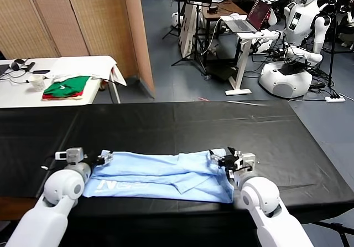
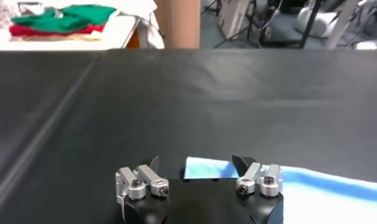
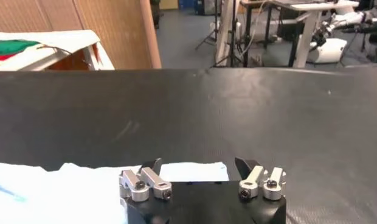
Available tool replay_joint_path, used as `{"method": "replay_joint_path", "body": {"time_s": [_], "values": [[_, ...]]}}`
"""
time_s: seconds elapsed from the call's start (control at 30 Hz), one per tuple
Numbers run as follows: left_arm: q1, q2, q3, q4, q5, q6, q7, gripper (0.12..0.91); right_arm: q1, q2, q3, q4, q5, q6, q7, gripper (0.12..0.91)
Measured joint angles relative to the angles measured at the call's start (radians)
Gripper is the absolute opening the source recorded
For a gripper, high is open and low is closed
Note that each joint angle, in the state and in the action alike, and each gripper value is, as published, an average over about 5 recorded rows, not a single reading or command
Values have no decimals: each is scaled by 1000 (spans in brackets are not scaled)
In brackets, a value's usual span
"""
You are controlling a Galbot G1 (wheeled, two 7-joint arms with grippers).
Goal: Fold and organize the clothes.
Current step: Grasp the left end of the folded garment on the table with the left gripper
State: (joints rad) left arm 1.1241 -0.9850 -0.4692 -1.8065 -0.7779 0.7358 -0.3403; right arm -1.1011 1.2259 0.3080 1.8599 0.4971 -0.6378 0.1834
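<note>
The left gripper (image 1: 105, 159) sits low over the black surface (image 1: 182, 125) at the left end of the pale light-blue T-shirt (image 1: 166, 175), and its jaws stand apart — in the left wrist view the two dark fingertips (image 2: 153, 164) are spread wide with the shirt's corner showing in the gap between them, nothing pinched. The right gripper (image 1: 220, 159) is at the opposite end of the shirt, near its far right corner, and it too is open: the right wrist view shows its fingertips (image 3: 153, 165) parted over a strip of the blue cloth, with bare black surface just beyond them.

The T-shirt lies flat on the surface between the two grippers, folded lengthwise into a long band (a sleeve fold shows near the middle, closer to the right gripper). Faint white lettering (image 1: 113, 186) sits on the part nearest the left gripper, on the edge towards the robot. The shirt's right edge runs down just beside the right arm's white wrist.

Well beyond the left gripper, on a separate white table (image 1: 66, 70), a green garment (image 1: 67, 85) rests on a red one (image 1: 55, 96) — both far from the shirt. Past the right gripper, across the floor, stand a laptop (image 1: 251, 17) on a stand and another white robot (image 1: 290, 53).
</note>
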Motion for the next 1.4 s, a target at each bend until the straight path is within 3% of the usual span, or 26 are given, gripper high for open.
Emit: {"method": "replay_joint_path", "body": {"time_s": [0.17, 0.23, 0.33, 0.53, 0.6, 0.67, 0.9, 1.03, 1.1, 1.17, 1.4], "values": [[5, -1, -2, 6, 2, -3, 0, 559, 2, 20, 2, -23, -5, 2, -1, 781], [9, -1, -3, 6, 2, -4, 1, 452, 2, 26, 2, -28, -9, 3, -3, 725], [13, -1, -4, 4, 3, -4, 2, 347, 2, 33, 2, -34, -21, 7, -10, 580], [19, -3, -4, -8, 3, -3, 2, 212, 2, 38, 3, -45, -38, 23, -15, 239], [21, -4, -3, -11, 5, -2, 2, 199, -1, 39, 7, -43, -43, 29, -14, 180], [22, -5, -2, -14, 10, -1, 1, 190, -5, 39, 12, -39, -46, 33, -12, 175], [31, -5, -6, -17, 36, -1, 0, 172, -17, 38, 28, -33, -47, 40, -15, 178], [37, -8, -9, -23, 50, -1, -2, 173, -29, 36, 37, -18, -66, 50, -52, 187], [40, -11, -9, -30, 62, 0, -2, 185, -37, 32, 42, -5, -77, 57, -72, 242], [44, -13, -10, -39, 76, -2, -2, 237, -45, 26, 49, 12, -80, 61, -81, 354], [69, 4, -37, -86, 112, -37, -4, 643, -95, -17, 93, 113, -70, 54, -83, 781]]}}
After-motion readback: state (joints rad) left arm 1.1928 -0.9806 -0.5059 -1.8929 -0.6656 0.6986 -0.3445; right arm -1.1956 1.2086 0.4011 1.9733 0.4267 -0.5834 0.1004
